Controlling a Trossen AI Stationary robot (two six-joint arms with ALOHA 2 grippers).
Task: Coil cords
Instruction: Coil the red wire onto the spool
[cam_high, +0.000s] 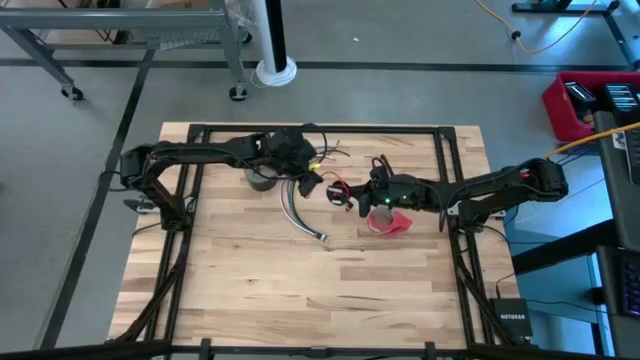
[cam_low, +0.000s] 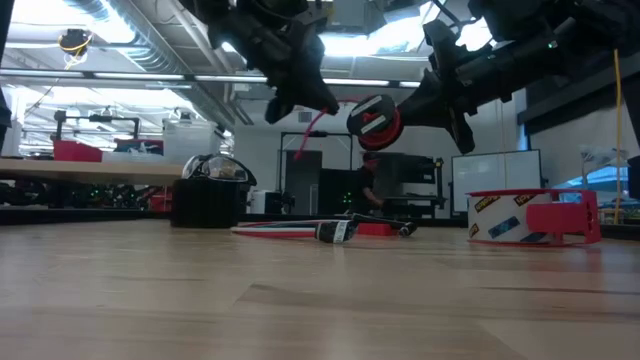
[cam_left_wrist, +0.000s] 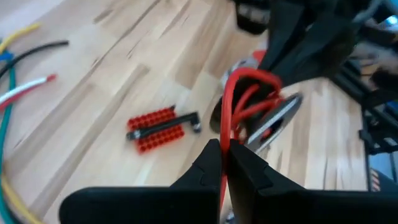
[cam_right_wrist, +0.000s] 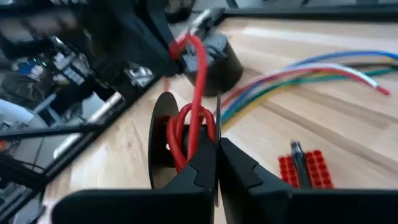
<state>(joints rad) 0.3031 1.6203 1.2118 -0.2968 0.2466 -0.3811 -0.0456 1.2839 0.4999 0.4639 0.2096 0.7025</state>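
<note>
A small black spool (cam_low: 375, 120) wound with red cord (cam_right_wrist: 186, 134) hangs in the air above the table's middle, with my right gripper (cam_right_wrist: 217, 163) shut on it. A strand of that red cord (cam_right_wrist: 198, 74) runs from the spool across to my left gripper (cam_left_wrist: 224, 163), which is shut on it a little to the spool's left (cam_high: 312, 182). The long bundle of coloured wires (cam_high: 300, 215) lies flat on the table below, with its plug end (cam_low: 335, 231) toward the near side. My left gripper pinches the single red strand (cam_left_wrist: 225, 146) between its two fingertips, slanting downward from the table's left. The strand runs from the fingers to the spool (cam_left_wrist: 273, 118) in a loose loop, clear of the table. My right gripper pinches the spool's thin flange (cam_right_wrist: 217, 121) between its two fingers, coming nearly level from the table's right. The spool is lifted clear and stands on edge, its red windings beside the fingers.
A red-and-white tape roll (cam_low: 520, 217) sits on the table under my right arm. A small red block (cam_left_wrist: 158, 129) lies near the bundle. A dark grey cylinder (cam_high: 262, 178) stands at the far left. The near half of the table (cam_high: 320, 290) is bare wood.
</note>
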